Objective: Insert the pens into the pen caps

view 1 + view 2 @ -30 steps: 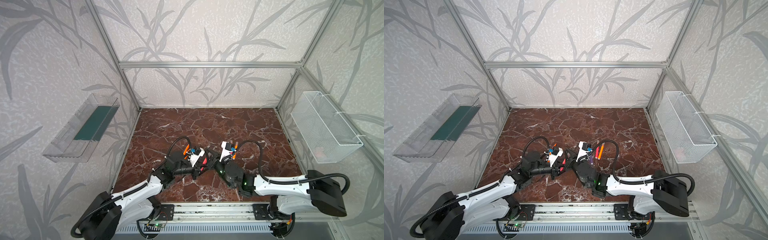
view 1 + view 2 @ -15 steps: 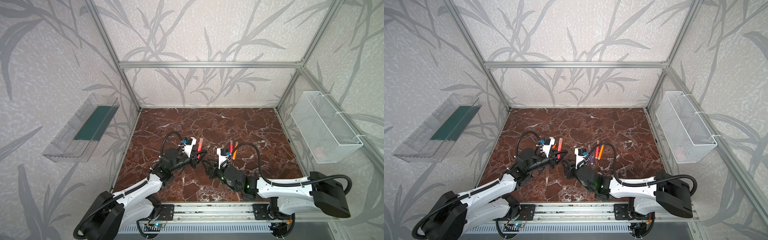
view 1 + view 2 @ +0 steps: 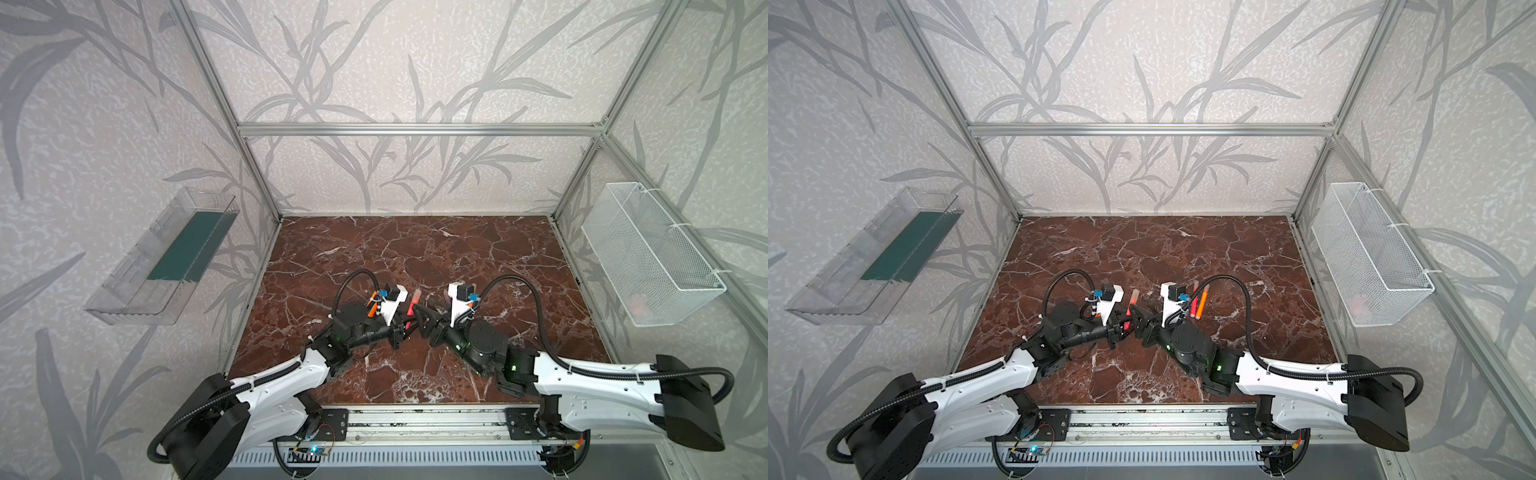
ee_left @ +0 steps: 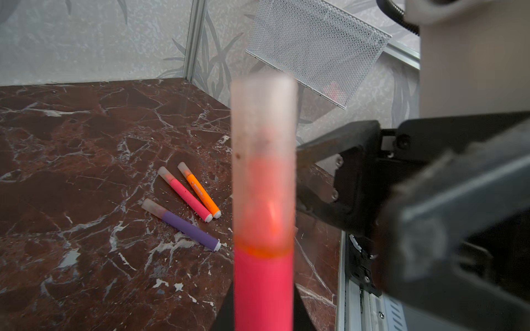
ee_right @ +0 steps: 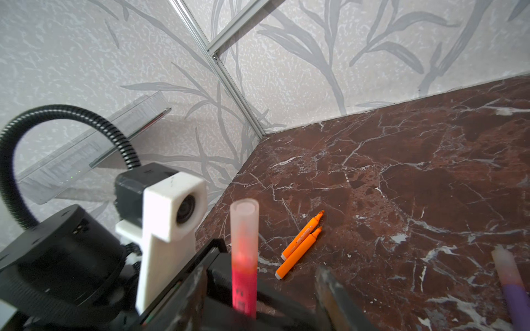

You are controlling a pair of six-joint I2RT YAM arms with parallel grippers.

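The left claw point(image 3: 402, 328) is pinched on the lower barrel of a pink-red pen point(image 4: 263, 286) and holds it above the counter point(image 3: 415, 249), near the front middle. The pen stands close to upright, its long axis rising straight out of the jaws. A translucent cap point(image 4: 263, 120) covers its upper end, and the tip shows dimly inside. The right claw point(image 4: 299, 176) faces it from the other side with its fingers spread and nothing between them. It is just beside the pen's upper part, but I cannot tell whether it touches.

Right of the claws, three capped pens lie flat on the marble. A pink pen point(image 4: 186, 195) and an orange pen point(image 4: 199, 190) lie side by side and almost parallel, capped ends toward the back wall. A purple pen point(image 4: 183, 226) lies just beside them at a slight angle. Left of the claws, two uncapped orange pens point(image 5: 299, 246) lie against each other, bare tips pointing the same way. The left arm partly hides them in both top views.
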